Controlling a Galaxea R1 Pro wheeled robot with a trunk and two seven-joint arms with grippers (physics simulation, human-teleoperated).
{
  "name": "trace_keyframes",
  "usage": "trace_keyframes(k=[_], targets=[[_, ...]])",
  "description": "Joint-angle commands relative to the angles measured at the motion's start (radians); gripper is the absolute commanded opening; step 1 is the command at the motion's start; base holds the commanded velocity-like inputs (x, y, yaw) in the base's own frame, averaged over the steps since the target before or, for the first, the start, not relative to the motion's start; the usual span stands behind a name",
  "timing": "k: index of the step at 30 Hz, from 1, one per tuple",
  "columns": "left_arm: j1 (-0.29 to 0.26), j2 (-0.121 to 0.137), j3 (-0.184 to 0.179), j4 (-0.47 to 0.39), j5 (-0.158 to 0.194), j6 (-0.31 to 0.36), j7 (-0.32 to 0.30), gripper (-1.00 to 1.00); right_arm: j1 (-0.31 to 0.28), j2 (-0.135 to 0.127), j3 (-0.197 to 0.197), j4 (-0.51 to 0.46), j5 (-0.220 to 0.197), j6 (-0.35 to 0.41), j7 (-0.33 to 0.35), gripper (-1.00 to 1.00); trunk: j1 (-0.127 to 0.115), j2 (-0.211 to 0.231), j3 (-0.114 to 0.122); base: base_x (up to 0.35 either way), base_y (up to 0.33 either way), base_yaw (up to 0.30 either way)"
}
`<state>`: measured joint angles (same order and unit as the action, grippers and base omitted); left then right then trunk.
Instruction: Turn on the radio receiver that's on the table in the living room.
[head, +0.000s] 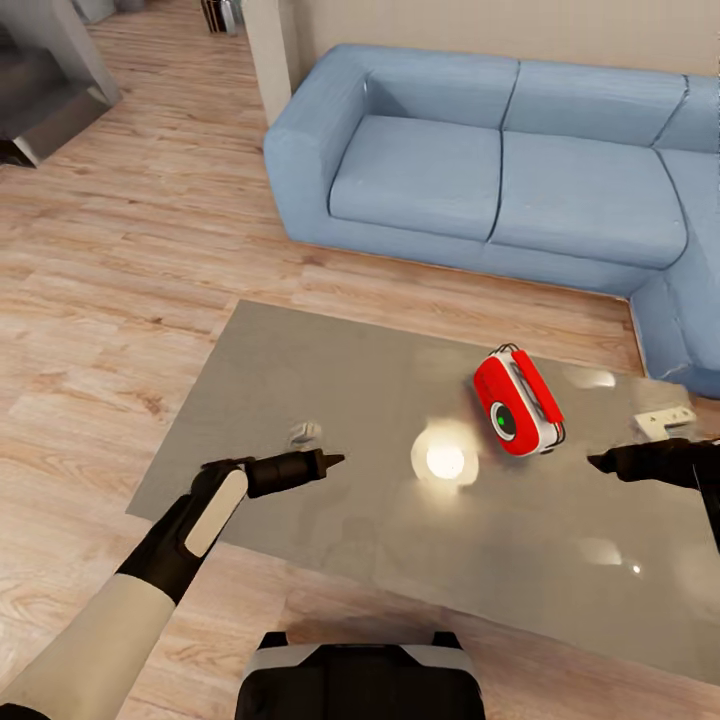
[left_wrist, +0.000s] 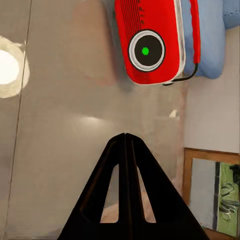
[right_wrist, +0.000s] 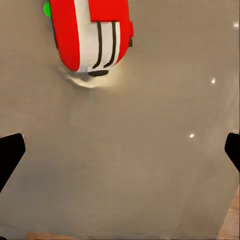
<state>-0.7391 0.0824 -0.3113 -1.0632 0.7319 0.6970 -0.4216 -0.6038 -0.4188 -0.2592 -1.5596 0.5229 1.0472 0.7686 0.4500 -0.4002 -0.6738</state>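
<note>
Head view: 1 radio receiver (head: 515, 402) lies on the table (head: 300, 400), toward the right half, in front of the blue sofa (head: 500, 170). Its long axis runs diagonally from far-left to near-right; the dial face points left toward the left gripper (head: 335, 460). 2 grippers hover over the table, 1 on each side of the radio, both apart from it.

Left wrist view: the left gripper's fingers meet at the tips, closed on nothing; 1 green dot shows on the dial (left_wrist: 146, 50).

Right wrist view: the right gripper (right_wrist: 120, 150) is spread wide, empty, facing the radio's trimmed end.
</note>
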Motion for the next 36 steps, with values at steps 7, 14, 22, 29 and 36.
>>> trace_keyframes(k=[7,14,22,29,36], targets=[[0.07,-0.002,-0.001,0.144,-0.097,-0.054,0.001,-1.0,0.246,0.112,-0.017,0.005,0.0,-0.028,-0.028,1.0,0.0,0.0,0.011,0.0,0.0,0.0],[0.207,0.0,0.0,0.224,-0.211,-0.131,0.002,-1.0,0.442,0.198,-0.031,0.011,-0.002,-0.115,-0.125,1.0,0.0,0.0,0.022,0.0,0.0,0.0],[0.24,-0.014,-0.014,0.558,-0.266,-0.341,0.0,-1.0,0.558,0.274,-0.037,0.305,-0.007,-0.335,-0.262,1.0,0.0,0.0,0.035,0.0,0.0,0.0],[0.24,-0.07,-0.025,0.833,-0.276,-0.516,0.0,-1.0,0.561,0.297,-0.038,0.594,-0.009,-0.533,-0.379,1.0,0.0,0.0,0.046,0.0,0.0,0.0],[0.25,-0.098,-0.025,1.041,-0.277,-0.645,0.003,-1.0,0.561,0.338,-0.038,0.908,-0.01,-0.735,-0.54,1.0,0.0,0.0,0.057,0.0,0.0,0.0]])
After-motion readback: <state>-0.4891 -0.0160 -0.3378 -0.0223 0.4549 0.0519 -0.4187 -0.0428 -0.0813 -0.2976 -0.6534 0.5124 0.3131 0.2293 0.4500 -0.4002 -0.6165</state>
